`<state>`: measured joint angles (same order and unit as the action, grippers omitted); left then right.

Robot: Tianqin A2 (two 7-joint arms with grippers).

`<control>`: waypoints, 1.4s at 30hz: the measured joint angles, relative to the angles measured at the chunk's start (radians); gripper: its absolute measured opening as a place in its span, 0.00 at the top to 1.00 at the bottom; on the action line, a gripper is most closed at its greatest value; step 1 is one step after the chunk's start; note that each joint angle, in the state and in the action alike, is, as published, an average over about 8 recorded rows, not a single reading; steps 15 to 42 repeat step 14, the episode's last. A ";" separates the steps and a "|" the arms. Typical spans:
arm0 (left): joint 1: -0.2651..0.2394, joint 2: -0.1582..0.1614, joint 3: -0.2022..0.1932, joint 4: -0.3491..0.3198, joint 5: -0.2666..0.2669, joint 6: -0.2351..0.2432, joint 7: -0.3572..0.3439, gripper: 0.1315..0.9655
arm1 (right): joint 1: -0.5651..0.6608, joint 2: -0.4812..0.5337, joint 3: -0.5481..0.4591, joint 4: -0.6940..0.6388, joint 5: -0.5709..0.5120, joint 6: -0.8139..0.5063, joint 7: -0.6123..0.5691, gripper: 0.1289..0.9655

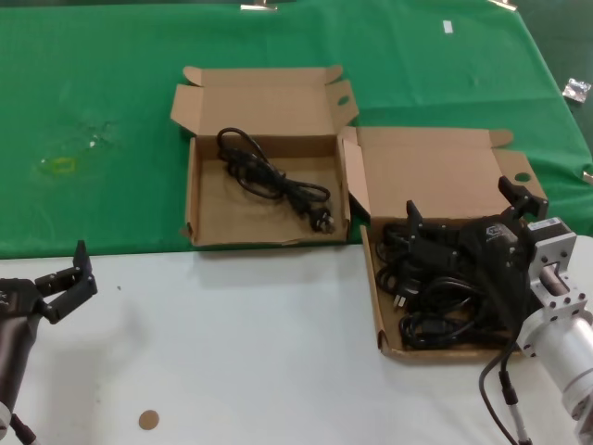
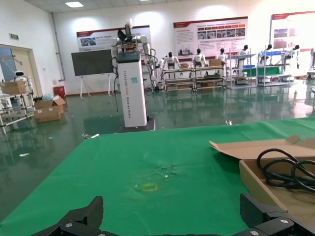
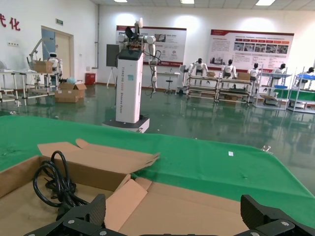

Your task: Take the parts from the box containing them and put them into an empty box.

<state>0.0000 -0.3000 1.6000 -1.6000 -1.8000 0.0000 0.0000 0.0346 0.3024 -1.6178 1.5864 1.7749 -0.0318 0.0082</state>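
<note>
**Right gripper hanging over a box of tangled cables**

At the left side of the white tabletop, the left gripper is waiting with its fingers spread, holding nothing, well apart from both boxes, with bare white surface lying open between them. On the near right, the right gripper is hanging over the box containing them, its fingers spread wide above the tangled black parts heaped inside; it is not possible to tell whether the fingertips are touching the cables. That box is sitting across the line where the white tabletop is meeting the green cloth, its lid flap standing folded just beside the neighbouring box. Farther back and to the left, the other box is lying on the cloth with its lid open, one coiled cable resting on its floor. Green cloth is stretching open beyond both lids.
</note>
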 joint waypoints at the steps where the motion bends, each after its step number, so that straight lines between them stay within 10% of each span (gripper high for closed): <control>1: 0.000 0.000 0.000 0.000 0.000 0.000 0.000 0.00 | 0.000 0.000 0.000 0.000 0.000 0.000 0.000 0.00; 42: 0.000 0.000 0.000 0.000 0.000 0.000 0.000 0.00 | 0.000 0.000 0.000 0.000 0.000 0.000 0.000 0.00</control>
